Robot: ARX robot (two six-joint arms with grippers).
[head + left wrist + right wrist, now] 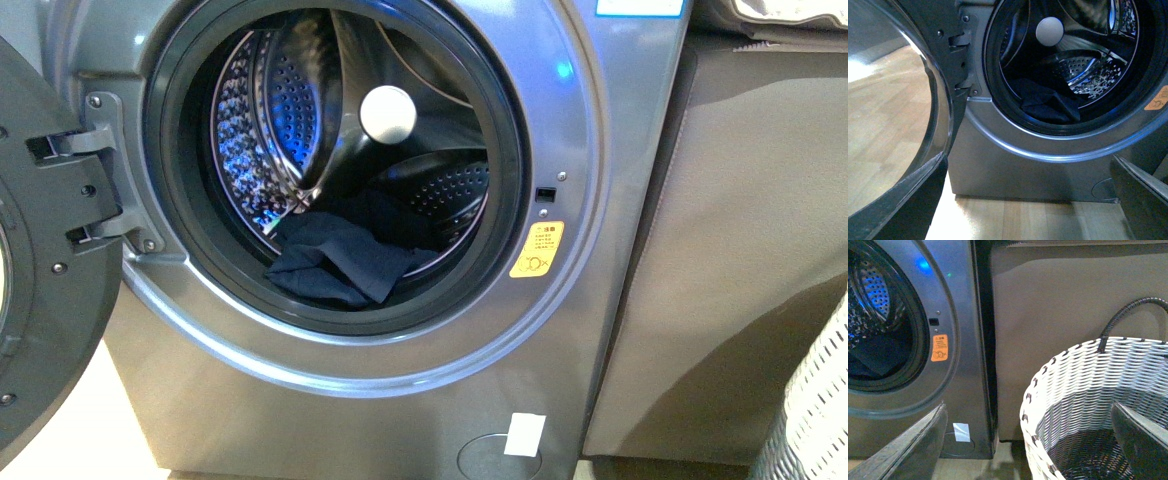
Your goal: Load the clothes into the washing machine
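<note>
The grey washing machine (600, 150) stands open. The navy clothes (345, 255) lie inside the perforated steel drum (265, 120), draped at the bottom behind the black rubber seal. The left wrist view shows the clothes (1048, 102) in the drum too. My left gripper (1033, 200) is open and empty, low in front of the machine above the floor. My right gripper (1033, 440) is open and empty, over the rim of the white woven basket (1083, 385). Neither gripper shows in the front view.
The round door (40, 250) hangs open at the left on its hinges; its glass shows at the left of the left wrist view (893, 110). A grey-brown cabinet (740, 230) stands right of the machine. The basket (815, 410) sits at lower right. A yellow sticker (537, 249) and a white tag (525, 434) mark the machine's front.
</note>
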